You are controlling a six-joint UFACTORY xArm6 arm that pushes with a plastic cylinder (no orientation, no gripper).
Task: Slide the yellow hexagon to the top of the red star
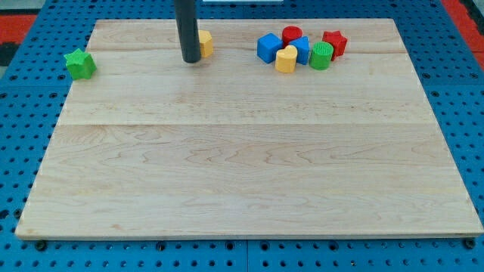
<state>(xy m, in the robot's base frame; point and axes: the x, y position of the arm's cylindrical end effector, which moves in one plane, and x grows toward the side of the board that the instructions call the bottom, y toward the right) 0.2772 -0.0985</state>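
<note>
On the wooden board (pixel 242 174) there were eight blocks: two yellow, two blue, two red and two green. The yellow hexagon (pixel 205 42) touched my tip (pixel 190 60) on the view's right, well apart from the red star (pixel 334 42). The bare rod held nothing.

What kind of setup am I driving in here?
Likely a lab tabletop pushing rig: a wooden board on a blue perforated base, small coloured blocks, and my tip beside the yellow hexagon.

My tip (pixel 190 60) rests on the board, the dark rod upright.
</note>
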